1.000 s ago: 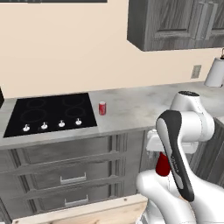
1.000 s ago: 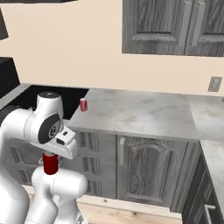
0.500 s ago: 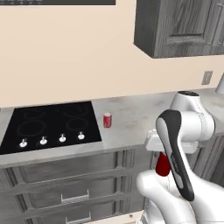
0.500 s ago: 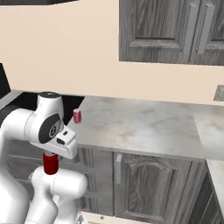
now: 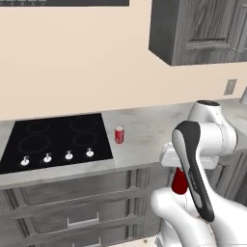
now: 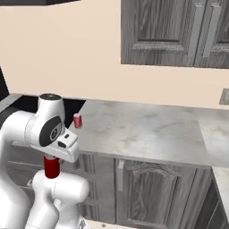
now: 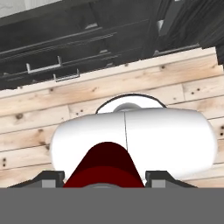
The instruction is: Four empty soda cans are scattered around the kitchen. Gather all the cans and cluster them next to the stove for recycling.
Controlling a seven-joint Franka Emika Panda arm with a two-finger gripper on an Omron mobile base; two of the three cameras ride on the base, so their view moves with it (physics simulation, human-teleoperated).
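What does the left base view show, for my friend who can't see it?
A white robot arm holds a red soda can low in its fingers, in front of dark grey cabinets. Another soda can stands upright on the marble counter, just right of the black stove with its row of white knobs.

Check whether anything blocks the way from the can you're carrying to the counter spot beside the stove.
Nothing visible does. The held can hangs in the hand below counter height, in front of the cabinets. The counter right of the stove carries one other can, with bare marble around it.
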